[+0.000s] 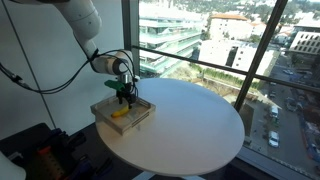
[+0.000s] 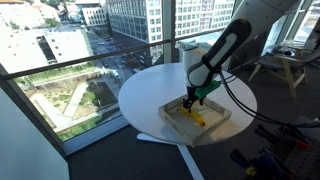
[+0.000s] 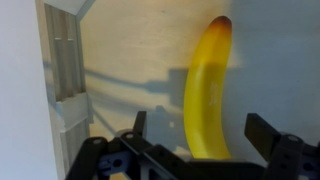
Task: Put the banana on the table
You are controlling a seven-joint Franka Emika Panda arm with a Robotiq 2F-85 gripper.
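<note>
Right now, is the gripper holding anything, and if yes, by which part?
Nothing is held. The gripper is open above the banana. In the wrist view its fingers stand apart from the banana on both sides. The banana lies in the tray.

Smooth-skinned banana (image 3: 205, 90), matt pale wooden tray (image 3: 130, 50) — smooth white table (image 1: 190, 130)

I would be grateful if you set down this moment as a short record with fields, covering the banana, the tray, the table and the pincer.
banana: yellow, lying flat inside the tray, not on the bare table top
tray: shallow, square, standing on the table near its edge
table: round, white top
pincer: open, low over the tray, jaws on either side of the banana in the wrist view
contact: the jaws do not touch the banana
task state: banana not yet lifted out of the tray
</note>
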